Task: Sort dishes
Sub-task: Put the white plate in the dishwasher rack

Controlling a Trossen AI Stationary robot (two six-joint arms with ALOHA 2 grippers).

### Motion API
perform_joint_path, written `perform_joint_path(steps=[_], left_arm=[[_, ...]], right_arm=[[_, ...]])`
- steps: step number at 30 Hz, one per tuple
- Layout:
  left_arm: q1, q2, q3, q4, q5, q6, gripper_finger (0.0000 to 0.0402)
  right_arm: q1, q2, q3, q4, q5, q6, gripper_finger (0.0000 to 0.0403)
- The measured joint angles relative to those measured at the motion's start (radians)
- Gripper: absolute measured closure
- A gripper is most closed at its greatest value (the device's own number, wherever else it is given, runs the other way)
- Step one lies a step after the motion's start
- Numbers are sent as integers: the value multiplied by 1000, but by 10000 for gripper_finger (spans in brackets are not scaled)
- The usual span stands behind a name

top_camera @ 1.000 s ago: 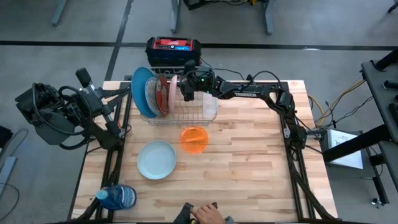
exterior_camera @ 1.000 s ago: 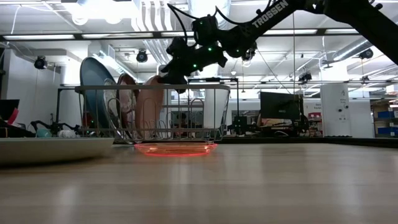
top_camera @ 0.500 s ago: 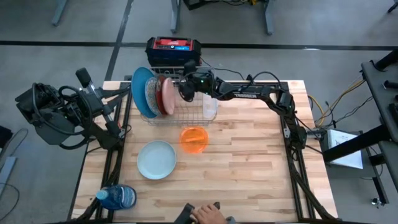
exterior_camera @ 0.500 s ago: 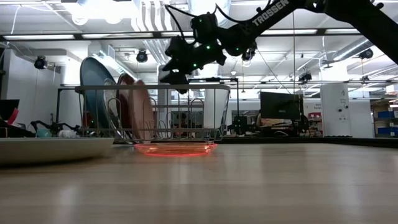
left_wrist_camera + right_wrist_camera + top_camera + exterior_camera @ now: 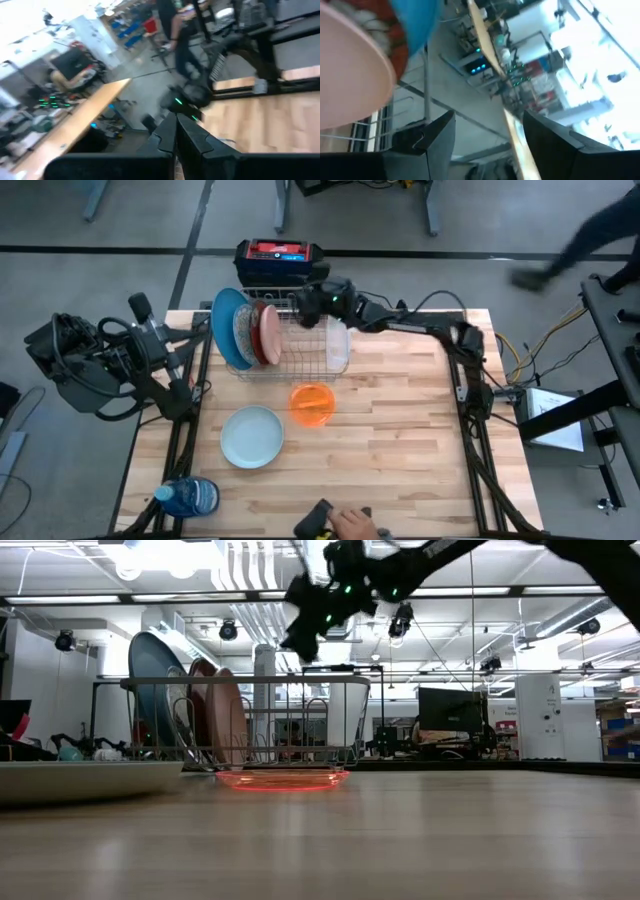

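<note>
A wire rack [image 5: 300,366] stands at the table's far side. In it, on edge and leaning one on another, are a large blue plate [image 5: 225,320], a patterned plate [image 5: 243,332], a dark red plate and a pink dish [image 5: 270,330]. An orange bowl [image 5: 312,403] and a pale blue plate [image 5: 252,436] lie flat on the table. My right gripper [image 5: 306,300] hangs open and empty above the rack's far edge, just right of the pink dish [image 5: 232,715]. My left gripper [image 5: 175,134] is shut and empty, held off the table's left edge.
A clear container [image 5: 338,345] sits in the rack's right end. A blue bottle [image 5: 190,497] lies at the near left corner. A person's hand [image 5: 352,525] shows at the near edge. A red and black box [image 5: 278,258] stands beyond the far edge.
My right gripper, open throughout, has risen from beside the pink dish's top rim and drawn back toward the far edge, swinging round at the wrist. The pink dish has tipped left from nearly upright and now leans on the dark red plate.
</note>
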Motion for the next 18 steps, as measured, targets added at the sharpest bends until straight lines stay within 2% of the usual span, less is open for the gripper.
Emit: perform_joint_path(steps=[3,6,9,13,15,18], left_arm=[[0,0,-2,1,70,-27,401],[0,-1,-24,1,145,-88,401],[1,-3,-80,1,227,-148,401],[4,-2,-198,1,246,-201,401],[5,-2,-269,0,256,-236,401],[5,-2,-376,0,321,-310,401]], right_arm=[[-12,-77,1,-108,-2,97,191],[-16,-163,1,-290,-15,244,202],[-26,-258,1,-489,-157,469,216],[-34,-352,-40,-675,-402,661,240],[-16,-395,-101,-693,-451,706,254],[30,-471,-209,-675,-456,746,277]])
